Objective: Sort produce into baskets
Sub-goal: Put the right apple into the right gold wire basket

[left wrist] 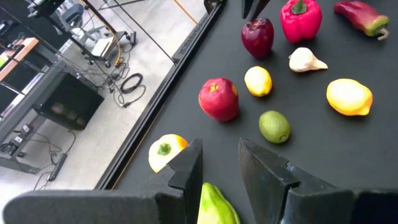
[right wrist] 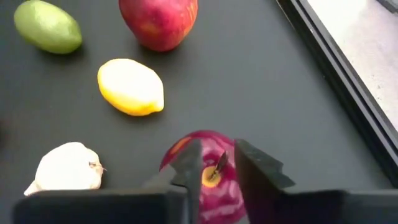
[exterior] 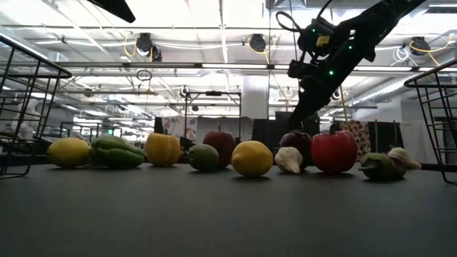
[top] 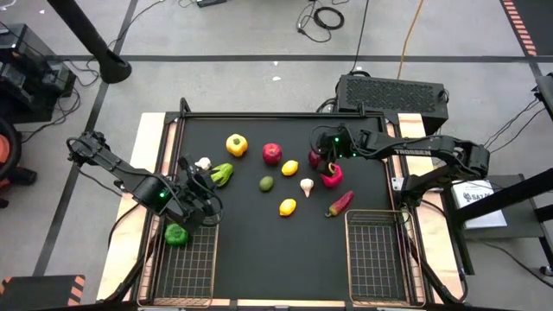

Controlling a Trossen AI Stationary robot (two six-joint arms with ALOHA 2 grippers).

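High view: overhead, straight down on the whole table [top: 259, 250]. Low view: table-top level, facing the room. Wrist views: close, oblique, behind each claw. All but the low view share the small lemon [top: 290, 168] [exterior: 251, 158] [left wrist: 257, 81] [right wrist: 130, 87].

A black table mat [top: 259, 233] covers the work surface. Behind the table stands a black perforated box [top: 390, 92]. Cables [top: 321, 15] lie on the grey floor, and an orange cable [top: 409, 34] runs near them
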